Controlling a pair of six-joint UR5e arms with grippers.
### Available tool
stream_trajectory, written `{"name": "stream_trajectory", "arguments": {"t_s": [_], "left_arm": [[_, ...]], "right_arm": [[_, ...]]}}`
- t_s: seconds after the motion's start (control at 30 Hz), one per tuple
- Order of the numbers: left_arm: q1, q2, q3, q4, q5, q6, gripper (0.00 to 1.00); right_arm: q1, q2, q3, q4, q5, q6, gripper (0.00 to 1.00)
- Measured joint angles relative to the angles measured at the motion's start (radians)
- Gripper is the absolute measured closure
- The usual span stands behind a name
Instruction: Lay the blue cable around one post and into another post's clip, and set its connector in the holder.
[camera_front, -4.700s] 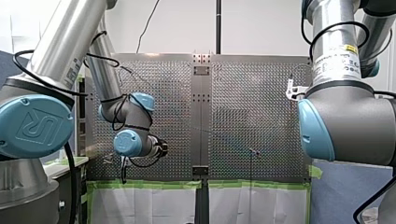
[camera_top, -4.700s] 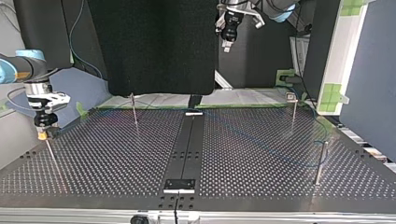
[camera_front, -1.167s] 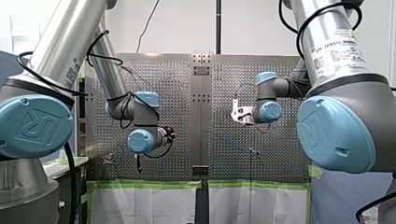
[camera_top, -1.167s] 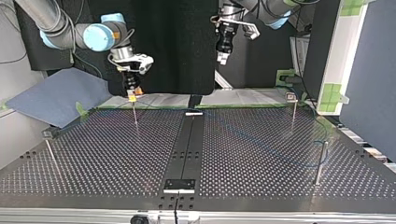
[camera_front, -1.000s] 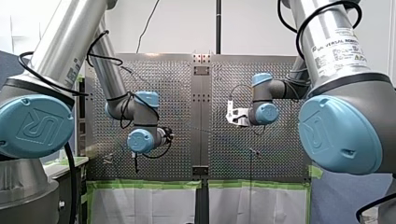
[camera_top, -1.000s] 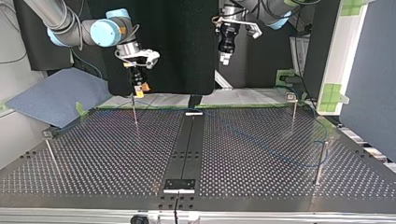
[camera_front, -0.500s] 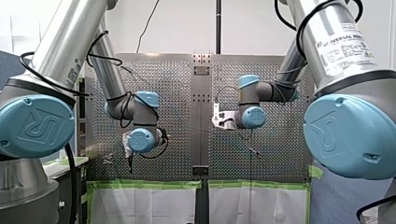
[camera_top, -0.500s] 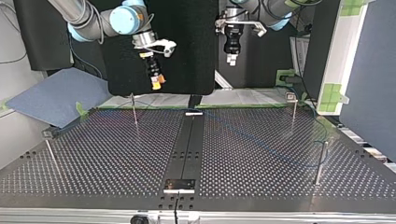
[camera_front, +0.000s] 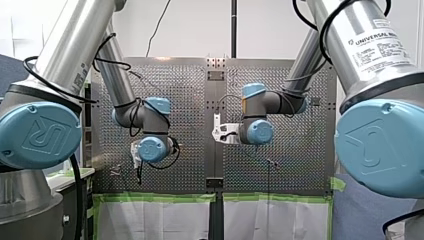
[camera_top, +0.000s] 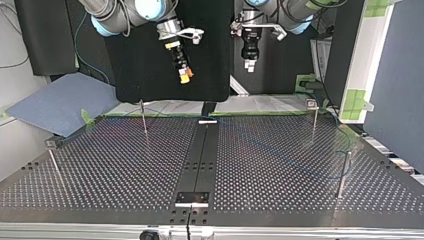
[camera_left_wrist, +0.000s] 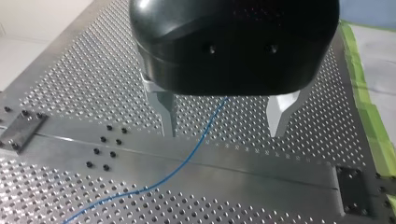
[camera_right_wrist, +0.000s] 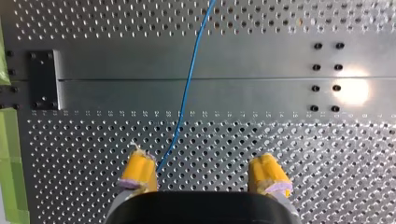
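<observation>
Blue cable (camera_right_wrist: 187, 88) — lying loose on the perforated desk (camera_right_wrist: 280, 140). Left gripper (camera_left_wrist: 224, 133) above the cable, fingers wide. Right gripper (camera_right_wrist: 205, 175) above the cable — yellow-padded fingers wide.

Below my left gripper (camera_left_wrist: 225, 133) sits the perforated table (camera_left_wrist: 93, 79), bright metal all over. A blue cable (camera_left_wrist: 187, 156) lies on it, running out from under the gap between my fingers and across the smooth middle strip (camera_left_wrist: 261, 163). Black screw heads (camera_left_wrist: 105, 154) dot that strip, and a grey plate (camera_left_wrist: 23, 128) is bolted at its end off to one side of me. Green tape (camera_left_wrist: 369, 116) lines the table's edge past my other finger.

Over to my right gripper (camera_right_wrist: 201, 158). The cable starts close beside one yellow pad and heads straight ahead over the strip. A dark plate (camera_right_wrist: 43, 79) sits off to the side. Thin posts (camera_top: 143, 117) stand on the holes, well apart from both grippers.
</observation>
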Motion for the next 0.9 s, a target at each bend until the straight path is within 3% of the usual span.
{"name": "stream_trajectory", "arguments": {"t_s": [0.3,0.47,0.9], "left_arm": [[0.010,0.000,0.000,-0.029,-0.058,0.003,0.05],[0.012,0.000,0.001,-0.033,-0.064,0.002,0.05],[0.013,0.001,0.012,-0.032,-0.061,0.004,0.05]], "right_arm": [[0.005,0.001,0.004,0.027,0.069,-0.016,0.00],[0.000,0.001,0.008,0.032,0.106,-0.021,0.00],[-0.004,0.003,0.008,0.017,0.114,-0.022,0.00]]}}
